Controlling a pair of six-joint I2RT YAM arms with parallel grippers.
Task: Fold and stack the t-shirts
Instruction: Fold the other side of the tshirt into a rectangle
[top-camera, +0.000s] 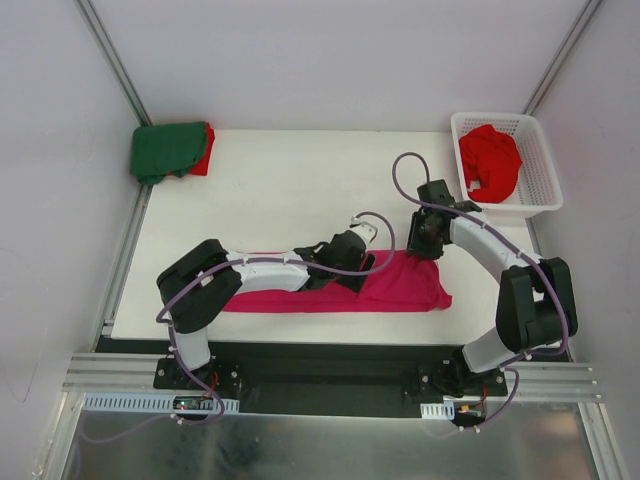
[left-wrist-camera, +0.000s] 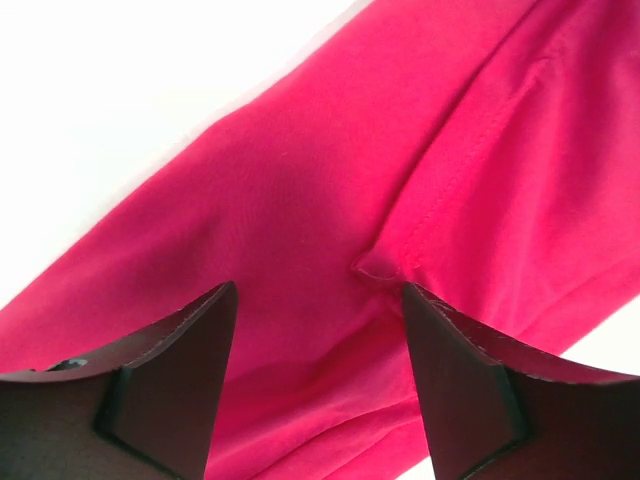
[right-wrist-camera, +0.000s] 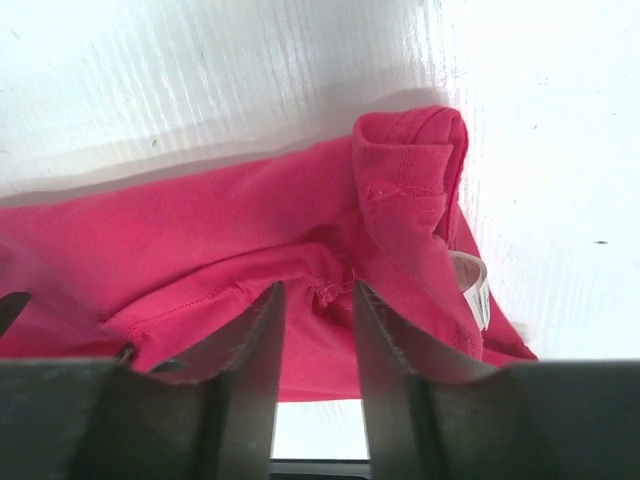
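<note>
A magenta-pink t-shirt (top-camera: 405, 285) lies folded into a long strip near the table's front edge. My left gripper (top-camera: 360, 268) hovers over its middle, jaws wide open, with only flat pink cloth (left-wrist-camera: 300, 180) and a seam below them (left-wrist-camera: 318, 287). My right gripper (top-camera: 428, 246) is at the strip's far right end, by the bunched collar and label (right-wrist-camera: 410, 170). Its jaws (right-wrist-camera: 317, 285) stand apart, with a puckered seam just past the tips. A dark green t-shirt (top-camera: 165, 148) lies folded on a red one (top-camera: 204, 150) at the back left.
A white lattice basket (top-camera: 545, 170) stands at the back right with a crumpled red t-shirt (top-camera: 490, 160) in it. Grey walls close in the white table (top-camera: 300, 190) on three sides. The arm bases sit on a rail along the near edge.
</note>
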